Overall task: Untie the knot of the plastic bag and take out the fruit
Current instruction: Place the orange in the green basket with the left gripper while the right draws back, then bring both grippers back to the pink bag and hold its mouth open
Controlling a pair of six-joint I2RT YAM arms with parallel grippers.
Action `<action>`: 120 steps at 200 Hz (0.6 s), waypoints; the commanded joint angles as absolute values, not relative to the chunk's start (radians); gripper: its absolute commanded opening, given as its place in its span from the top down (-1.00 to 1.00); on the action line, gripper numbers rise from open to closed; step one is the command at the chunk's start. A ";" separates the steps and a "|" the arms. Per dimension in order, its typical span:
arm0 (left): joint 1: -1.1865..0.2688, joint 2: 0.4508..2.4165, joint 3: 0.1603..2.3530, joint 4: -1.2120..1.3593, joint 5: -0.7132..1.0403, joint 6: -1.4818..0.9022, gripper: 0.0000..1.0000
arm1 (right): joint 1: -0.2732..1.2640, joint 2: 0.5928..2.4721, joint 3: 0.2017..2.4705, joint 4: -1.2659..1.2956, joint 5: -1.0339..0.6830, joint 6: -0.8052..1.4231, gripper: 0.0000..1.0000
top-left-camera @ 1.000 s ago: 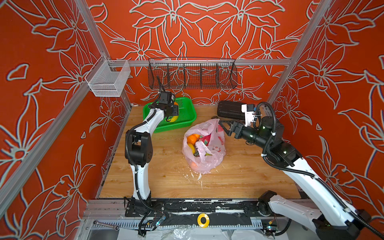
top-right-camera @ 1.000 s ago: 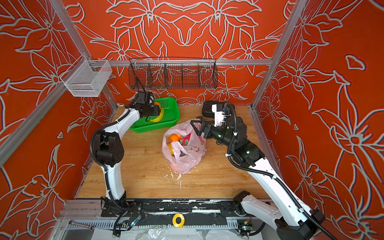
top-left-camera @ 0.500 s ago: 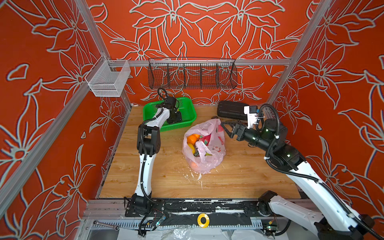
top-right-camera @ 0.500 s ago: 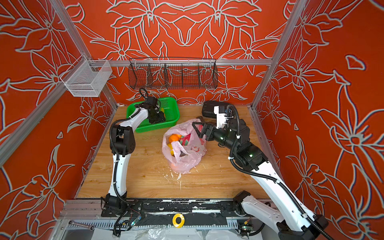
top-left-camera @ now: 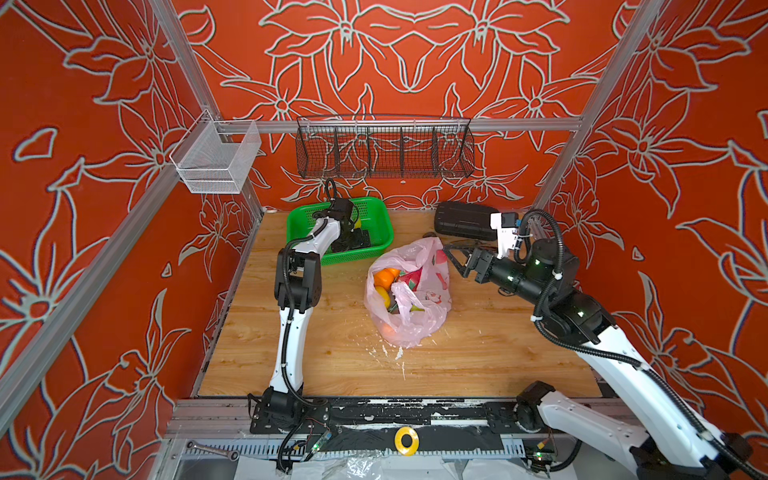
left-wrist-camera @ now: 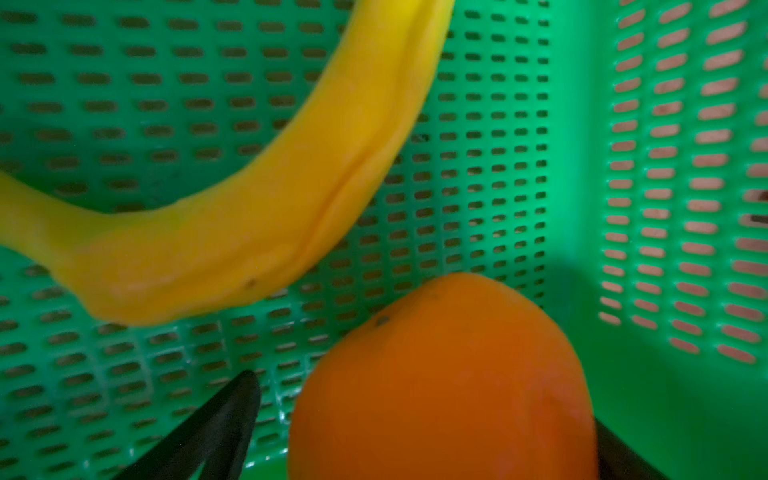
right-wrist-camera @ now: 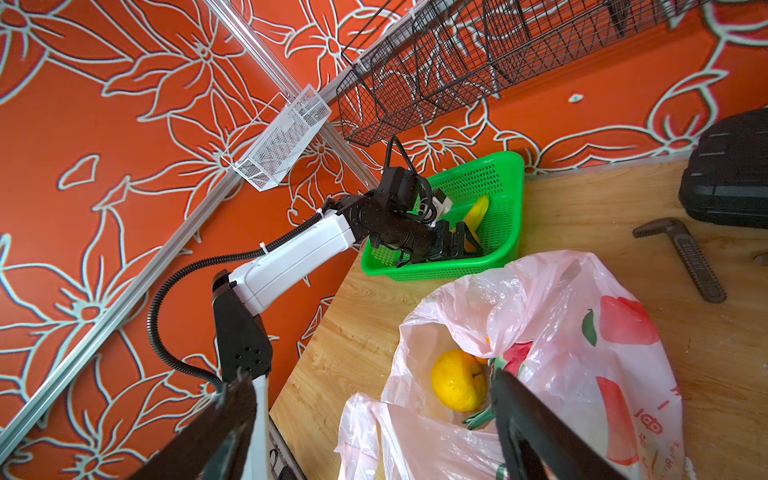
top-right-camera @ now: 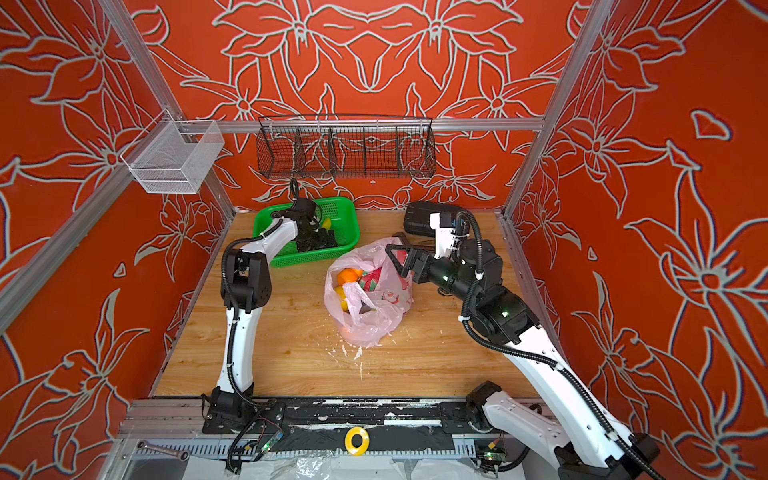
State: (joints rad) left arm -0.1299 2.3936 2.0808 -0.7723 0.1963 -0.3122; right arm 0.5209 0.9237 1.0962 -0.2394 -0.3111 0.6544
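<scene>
left wrist view: orange [left-wrist-camera: 444, 386] between the spread left gripper [left-wrist-camera: 424, 403], on the green basket [left-wrist-camera: 490, 174] floor near banana [left-wrist-camera: 249, 220]

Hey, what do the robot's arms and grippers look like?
The left arm and right arm have white shells, black joints and black ribbed cable hoses; small green lights glow on the right one. The left gripper and right gripper are black, with tapered fingers.

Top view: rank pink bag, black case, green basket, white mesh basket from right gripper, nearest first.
1. Thin pink plastic bag, beside the right gripper.
2. Black hard case, just behind.
3. Green plastic basket, back left.
4. White mesh basket, left wall.
</scene>
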 commanded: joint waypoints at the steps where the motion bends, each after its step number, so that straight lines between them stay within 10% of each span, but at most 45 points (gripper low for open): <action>1: -0.126 2.286 2.037 -0.778 0.208 -0.322 -0.98 | 0.518 0.916 1.085 -0.255 -0.273 0.639 -0.80; 120: -0.140 1.556 1.508 -0.582 0.395 -0.492 -0.85 | 0.522 1.046 1.058 -0.307 -0.429 0.612 -0.49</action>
